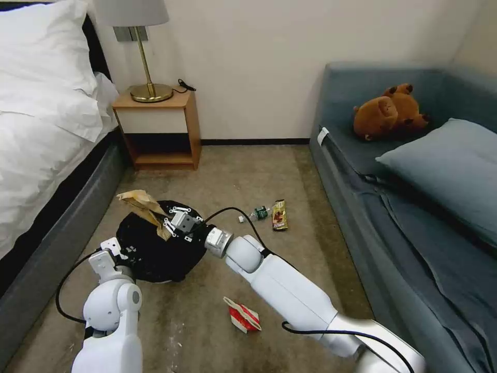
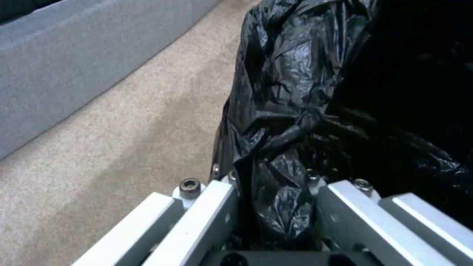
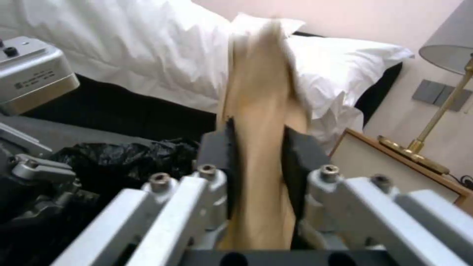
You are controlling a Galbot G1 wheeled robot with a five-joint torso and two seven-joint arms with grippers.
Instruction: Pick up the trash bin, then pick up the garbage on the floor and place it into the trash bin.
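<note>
Head view is giving us the red-and-white wrapper [image 1: 242, 316] lying nearest on the carpet [image 1: 233, 171], untouched. Just beyond, the left gripper [image 1: 111, 251] is clamping the bag-lined rim of the trash bin [image 1: 150, 254], holding it low over the floor. Over the bin's mouth, the right gripper [image 1: 173, 228] is letting go of the brown paper bag [image 1: 140, 203], its pads [image 3: 300, 155] opening around the paper. Farther out, the small bottle [image 1: 259, 213] and gold snack wrapper [image 1: 279, 214] are waiting side by side. Judging by this, the first piece is going in; this move calls for releasing squarely above the opening.
</note>
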